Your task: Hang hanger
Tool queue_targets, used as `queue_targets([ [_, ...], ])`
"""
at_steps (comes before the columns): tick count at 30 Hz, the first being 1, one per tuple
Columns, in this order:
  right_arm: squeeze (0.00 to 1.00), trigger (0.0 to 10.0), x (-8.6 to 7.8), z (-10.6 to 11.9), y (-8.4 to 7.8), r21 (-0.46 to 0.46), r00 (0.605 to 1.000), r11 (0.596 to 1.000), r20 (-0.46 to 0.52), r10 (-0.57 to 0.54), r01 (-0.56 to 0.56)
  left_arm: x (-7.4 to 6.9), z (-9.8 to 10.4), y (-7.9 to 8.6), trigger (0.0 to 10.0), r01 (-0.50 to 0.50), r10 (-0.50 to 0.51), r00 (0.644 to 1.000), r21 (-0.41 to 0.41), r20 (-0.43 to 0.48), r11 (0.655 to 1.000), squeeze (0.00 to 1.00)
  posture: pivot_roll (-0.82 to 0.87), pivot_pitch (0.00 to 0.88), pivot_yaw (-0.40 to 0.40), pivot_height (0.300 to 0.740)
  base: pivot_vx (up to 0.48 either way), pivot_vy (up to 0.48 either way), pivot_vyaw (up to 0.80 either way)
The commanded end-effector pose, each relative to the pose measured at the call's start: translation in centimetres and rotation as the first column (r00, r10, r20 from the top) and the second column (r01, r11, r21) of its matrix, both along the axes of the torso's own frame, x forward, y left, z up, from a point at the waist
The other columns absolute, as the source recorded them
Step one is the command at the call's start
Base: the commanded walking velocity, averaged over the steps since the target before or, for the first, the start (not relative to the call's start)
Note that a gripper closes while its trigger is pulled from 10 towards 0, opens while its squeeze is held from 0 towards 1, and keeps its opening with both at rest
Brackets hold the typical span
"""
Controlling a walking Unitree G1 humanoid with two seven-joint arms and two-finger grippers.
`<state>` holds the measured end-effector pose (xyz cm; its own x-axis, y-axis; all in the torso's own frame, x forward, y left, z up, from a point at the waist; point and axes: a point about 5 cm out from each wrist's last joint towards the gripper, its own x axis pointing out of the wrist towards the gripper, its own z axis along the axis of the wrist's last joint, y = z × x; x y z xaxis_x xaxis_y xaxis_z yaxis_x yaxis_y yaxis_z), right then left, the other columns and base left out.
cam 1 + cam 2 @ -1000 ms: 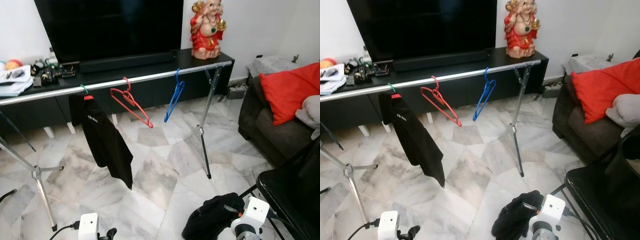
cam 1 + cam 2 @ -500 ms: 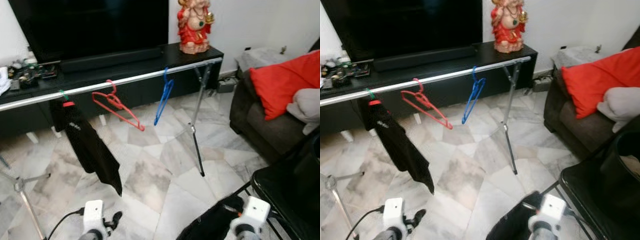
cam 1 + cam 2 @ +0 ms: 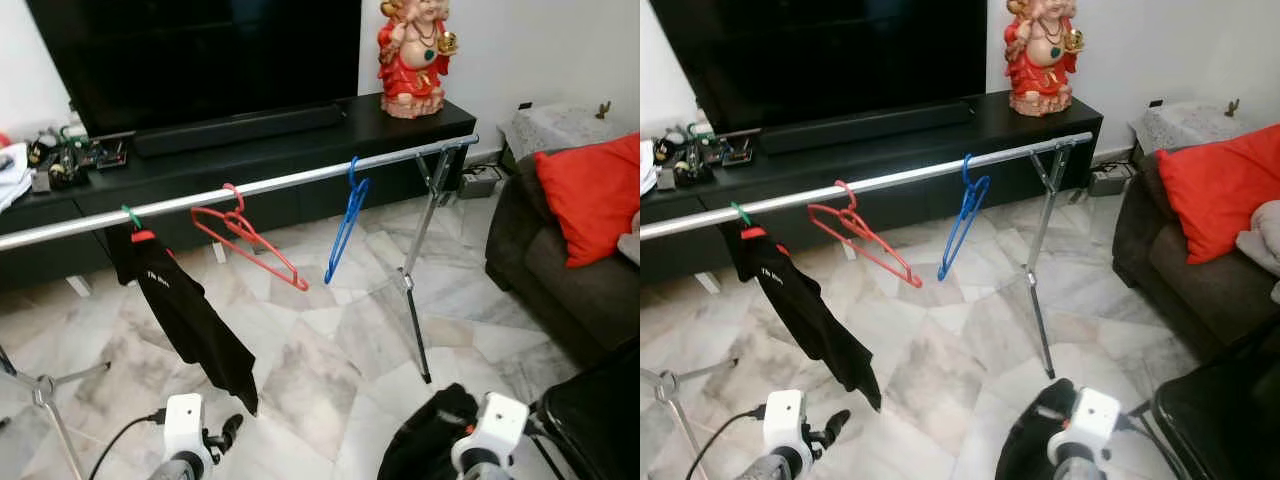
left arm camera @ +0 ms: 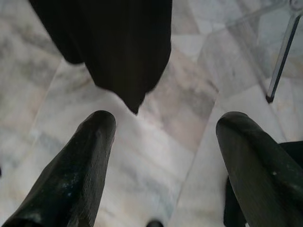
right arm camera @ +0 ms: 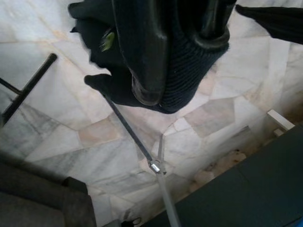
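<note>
A silver rail [image 3: 290,180] runs across in front of me. On it hang a green hanger [image 3: 130,215] with a black shirt [image 3: 190,325], a bare red hanger [image 3: 250,245] and a bare blue hanger [image 3: 345,220]. Low on the right, my right gripper [image 5: 182,52] is shut on a bunched black garment [image 3: 425,445]. A bit of green [image 5: 108,40] peeks out of the bunch. My left gripper [image 4: 166,120] is open and empty, low over the floor, just short of the hanging shirt's hem [image 4: 135,94].
The rail's folding leg [image 3: 415,300] stands on the marble floor right of centre. Behind the rail are a black TV bench [image 3: 400,115], a large TV and a red figurine [image 3: 412,55]. A dark sofa with a red cushion [image 3: 595,195] and a black chair [image 3: 600,420] close off the right.
The whole view has swung, so the camera moved. The hangers sit on the rail as before, and my right gripper keeps its hold on the black garment.
</note>
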<state>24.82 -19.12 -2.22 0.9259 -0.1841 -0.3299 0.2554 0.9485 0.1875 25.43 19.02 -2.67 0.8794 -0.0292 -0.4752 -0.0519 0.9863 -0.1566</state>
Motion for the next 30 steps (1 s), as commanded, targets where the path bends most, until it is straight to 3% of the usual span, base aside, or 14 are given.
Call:
queue_targets([
  [1, 0.00, 10.0, 0.0, 0.1, -0.8, -0.013, 1.000, 1.000, 0.003, -0.018, 0.018, 0.7, 0.6, -0.6, 10.0, 0.021, -0.020, 0.999, -0.020, 0.037, 1.000, 0.00, -0.05, 0.037, 0.090, 0.740, 0.296, 0.000, 0.00],
  [9, 0.00, 10.0, 0.1, 0.2, -0.7, -0.013, 1.000, 1.000, 0.000, -0.015, 0.015, 3.1, 3.0, -1.8, 10.0, 0.113, -0.105, 0.984, -0.044, 0.146, 0.993, 0.00, -0.05, 0.029, 0.093, 0.740, 0.283, 0.000, 0.00],
  [20, 0.00, 10.0, 0.2, 0.1, -0.5, -0.010, 1.000, 1.000, -0.001, -0.010, 0.010, 4.0, 4.4, -3.2, 10.0, 0.232, -0.209, 0.953, -0.084, 0.219, 0.969, 0.00, -0.05, 0.025, 0.095, 0.740, 0.287, 0.000, 0.00],
  [27, 0.00, 10.0, 0.1, 0.1, -0.6, -0.009, 1.000, 1.000, -0.003, -0.014, 0.014, 4.8, 5.8, -3.0, 10.0, 0.254, -0.225, 0.935, -0.075, 0.276, 0.964, 0.00, -0.05, 0.037, 0.095, 0.740, 0.074, 0.000, 0.00],
  [30, 0.00, 10.0, 0.0, 0.0, -0.6, -0.009, 1.000, 1.000, -0.005, -0.014, 0.014, 5.2, 7.1, -2.6, 10.0, 0.260, -0.207, 0.925, -0.132, 0.319, 0.956, 0.00, -0.04, 0.045, 0.097, 0.740, 0.000, 0.000, 0.00],
])
